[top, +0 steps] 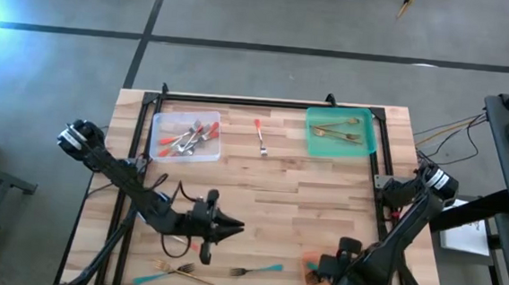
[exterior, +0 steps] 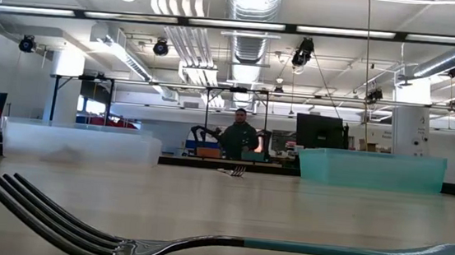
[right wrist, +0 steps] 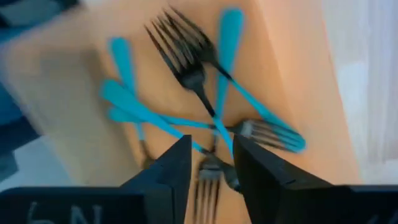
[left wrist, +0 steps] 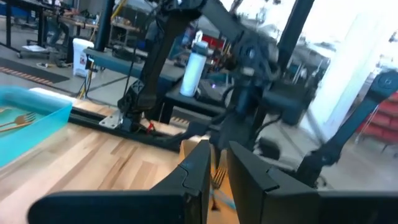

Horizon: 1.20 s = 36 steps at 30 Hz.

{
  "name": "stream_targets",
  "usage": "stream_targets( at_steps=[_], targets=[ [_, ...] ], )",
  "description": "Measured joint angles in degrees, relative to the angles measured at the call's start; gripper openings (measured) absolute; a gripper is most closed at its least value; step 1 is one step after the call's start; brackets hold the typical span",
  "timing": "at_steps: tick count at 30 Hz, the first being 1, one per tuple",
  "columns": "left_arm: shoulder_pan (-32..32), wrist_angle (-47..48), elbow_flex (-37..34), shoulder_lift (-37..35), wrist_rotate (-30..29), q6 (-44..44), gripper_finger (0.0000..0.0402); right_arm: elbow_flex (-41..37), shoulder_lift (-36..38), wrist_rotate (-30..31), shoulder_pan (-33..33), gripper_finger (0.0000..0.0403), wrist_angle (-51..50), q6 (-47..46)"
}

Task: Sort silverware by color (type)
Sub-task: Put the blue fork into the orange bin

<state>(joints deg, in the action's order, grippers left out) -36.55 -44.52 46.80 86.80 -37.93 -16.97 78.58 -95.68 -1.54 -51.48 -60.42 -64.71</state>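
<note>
My right gripper (top: 322,275) (right wrist: 211,158) hangs open over the orange tray (top: 309,258) at the table's near right. Several teal-handled forks (right wrist: 186,74) lie crossed on the tray below it. My left gripper (top: 238,226) (left wrist: 216,168) hovers level above the near middle and points right. A narrow gap shows between its fingers, and nothing is in it. A teal fork (top: 256,270) (exterior: 201,242), a gold fork (top: 183,270) and a teal handle (top: 148,278) lie flat near the near edge. A red-handled fork (top: 259,136) lies far middle.
The clear tray (top: 160,150) at far left holds red-handled pieces. The green tray (top: 369,137) at far right holds gold forks (top: 336,131). A black frame runs along the table's far and side edges. A person (exterior: 239,138) stands in the room beyond the table.
</note>
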Motion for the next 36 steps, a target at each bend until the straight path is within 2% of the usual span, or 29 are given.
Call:
stream_targets(
  at_steps=[4,7,12,15,21,27,36],
  targets=[
    [-0.5,6.9,3.2,0.3,0.1,-0.3,0.0037,2.6,0.0,5.0,0.5,0.0122,6.4,6.4],
    [-1.0,8.6,4.8,0.3,0.0,-0.4,0.0037,3.3,-0.2,8.6,1.9,0.0124,13.4,13.6],
    [-1.5,8.6,6.5,0.3,-0.2,1.7,0.0037,3.7,-2.9,10.5,6.1,0.0118,22.1,28.6],
    [-1.6,8.8,6.8,0.3,-0.2,1.5,0.0037,3.6,-5.0,10.8,9.4,0.0114,23.5,34.9],
    [-2.2,9.2,6.4,0.3,-0.2,0.9,0.0037,3.6,-9.5,10.5,14.2,0.0109,27.8,42.3],
    [-2.1,9.1,6.4,0.3,-0.2,0.9,0.0037,3.6,-16.1,8.5,15.8,0.0111,41.3,51.3],
    [-2.2,9.7,6.4,0.2,-0.2,1.7,0.0037,3.6,-22.7,8.6,18.3,0.0103,48.4,53.4]
  ],
)
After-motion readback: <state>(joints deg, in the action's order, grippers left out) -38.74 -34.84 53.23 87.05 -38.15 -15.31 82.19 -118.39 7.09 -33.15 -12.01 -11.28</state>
